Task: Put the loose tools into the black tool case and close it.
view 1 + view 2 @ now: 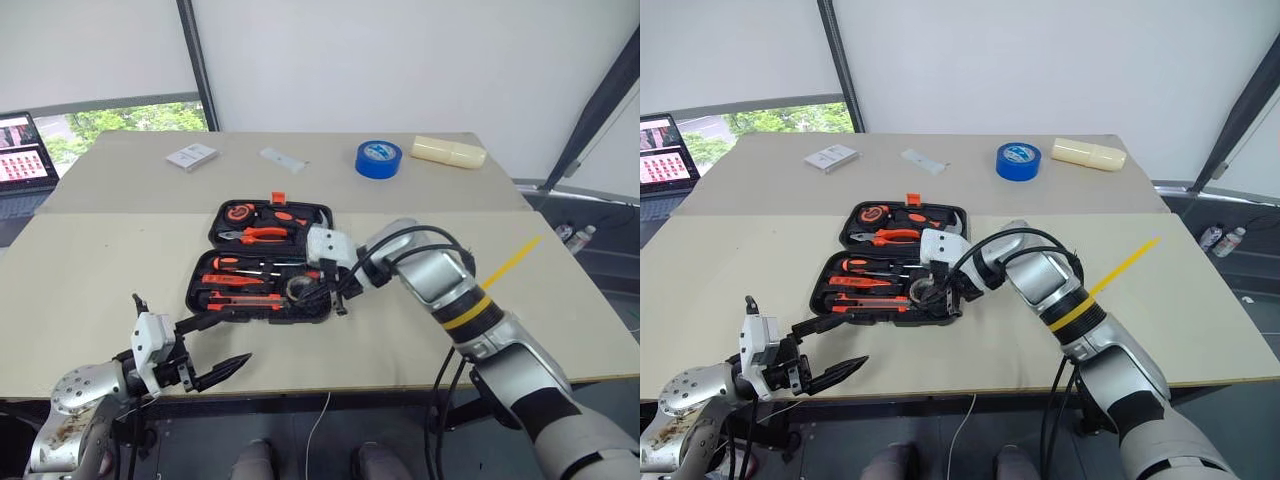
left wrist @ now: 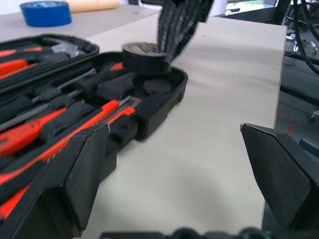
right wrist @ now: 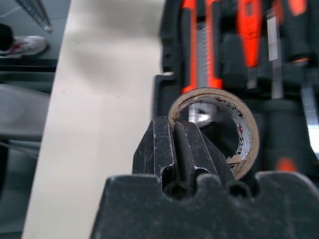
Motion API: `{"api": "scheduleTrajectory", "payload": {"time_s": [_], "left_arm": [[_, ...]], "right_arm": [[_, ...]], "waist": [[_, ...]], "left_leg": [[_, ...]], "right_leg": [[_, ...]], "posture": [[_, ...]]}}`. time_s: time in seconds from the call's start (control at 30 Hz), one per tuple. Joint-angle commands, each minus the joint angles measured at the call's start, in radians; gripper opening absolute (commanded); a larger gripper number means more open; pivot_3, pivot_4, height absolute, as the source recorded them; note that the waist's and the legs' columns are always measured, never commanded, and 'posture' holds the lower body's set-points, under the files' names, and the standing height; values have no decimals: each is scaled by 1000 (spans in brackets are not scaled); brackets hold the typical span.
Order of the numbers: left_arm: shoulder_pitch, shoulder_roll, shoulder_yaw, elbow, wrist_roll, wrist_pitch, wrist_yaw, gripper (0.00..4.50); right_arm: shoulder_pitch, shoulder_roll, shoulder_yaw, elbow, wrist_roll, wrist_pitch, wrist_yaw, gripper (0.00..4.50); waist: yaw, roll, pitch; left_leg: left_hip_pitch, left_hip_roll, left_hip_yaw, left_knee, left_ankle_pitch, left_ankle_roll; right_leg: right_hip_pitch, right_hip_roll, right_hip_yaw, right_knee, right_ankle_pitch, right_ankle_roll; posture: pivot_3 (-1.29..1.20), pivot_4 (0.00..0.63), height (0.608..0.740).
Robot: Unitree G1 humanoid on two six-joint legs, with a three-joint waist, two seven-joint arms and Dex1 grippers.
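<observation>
Tape roll (image 3: pixel 219 127), the small dark grey one, is pinched by its wall in the right gripper (image 3: pixel 174 144), fingers clamped on the rim, and hangs over the near right corner of the open black tool case (image 1: pixel 262 262), which lies mid-table w/ screwdrivers (image 1: pixel 250 266) and utility knife (image 1: pixel 243 299) in the lower tray. Left gripper (image 1: pixel 205 365) hovers near the table's front edge, fingers spread wide, holding nothing. To do it well, I'd centre the roll over its round recess, lower it flat, and let go only once it's seated, else it could block the lid.
</observation>
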Motion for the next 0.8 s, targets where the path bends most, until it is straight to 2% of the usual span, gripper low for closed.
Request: {"api": "scheduleTrajectory", "payload": {"time_s": [0.03,0.17,0.6,0.8], "left_arm": [[8,13,25,-4,1,-33,-13,4500],[19,18,30,0,0,-42,-19,4500],[29,15,29,22,4,-67,-27,4500],[25,11,23,34,9,-78,-31,4500]], "right_arm": [[3,-12,6,16,-16,6,2,41],[14,-25,12,21,-24,21,-2,41],[-6,-78,2,53,-32,45,17,41],[-2,-50,22,93,-51,21,2,41]], "waist": [[2,0,0],[4,0,0],[8,0,0],[13,0,0]], "left_leg": [[0,0,0,0,0,0],[0,0,0,0,-4,-6],[0,0,2,1,-4,-7],[0,0,2,1,-4,-7]], "right_leg": [[0,0,0,0,0,0],[0,0,0,0,0,0],[0,-1,0,0,-1,-1],[1,-1,0,0,0,0]], "posture": [[0,150,740],[0,150,740],[0,150,740],[0,150,740]]}}
